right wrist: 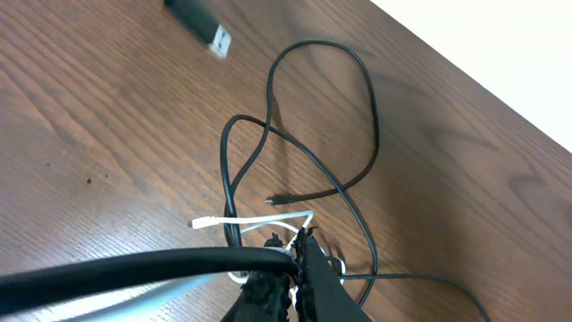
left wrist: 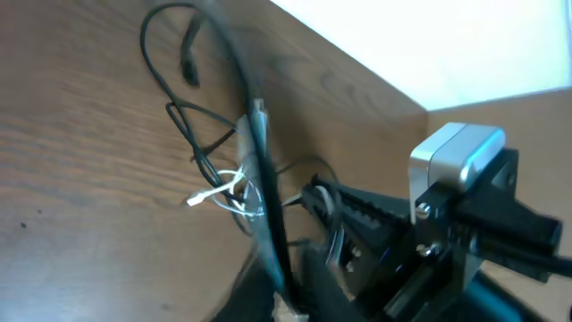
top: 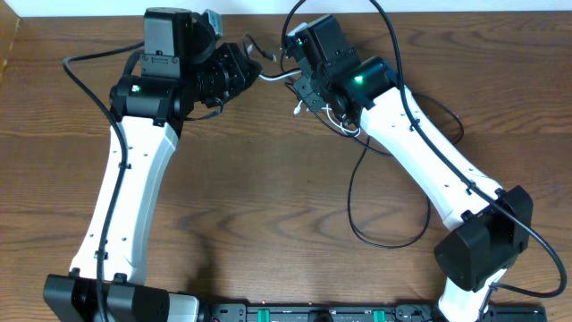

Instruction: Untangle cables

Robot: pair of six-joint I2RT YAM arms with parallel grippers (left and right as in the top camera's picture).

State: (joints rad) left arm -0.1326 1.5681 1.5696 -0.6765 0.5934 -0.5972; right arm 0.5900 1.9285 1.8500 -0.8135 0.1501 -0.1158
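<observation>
Fingers of the right gripper [right wrist: 293, 259] sit at the bottom of its own wrist view, clenched tight. A stretched black cable [right wrist: 134, 268] comes in from the left and runs right up to the tips. Honestly can't tell if it's actually pinched or just touching.

Just past the tips is the white cable [right wrist: 250, 221], tangled up with a looped black cable [right wrist: 357, 107] that swings out in a big curve over the wood. Further out a USB plug [right wrist: 204, 25] dangles in the air, well apart from the knot. You don't get any of that detail from overhead; there the knot is mostly tucked under the right wrist.

The left wrist view is pretty blurry. It shows the same knot from the other side, plus the right arm's silver camera block [left wrist: 456, 161], but not its own fingers in any useful way. So for the left gripper [top: 250, 73], I can't tell whether it's released or gripping.

Only the overhead view shows the poses. Both arms reach from the near edge to the far side and lean in toward each other, wrists turned inward. The grippers face each other close together, with a pale strand strung between them. It also shows a long black loop [top: 351, 206] lying slack beside the right arm.

Everything's on a dark wooden table [top: 268, 179], with a pale surface [left wrist: 429, 45] beyond its far edge.
</observation>
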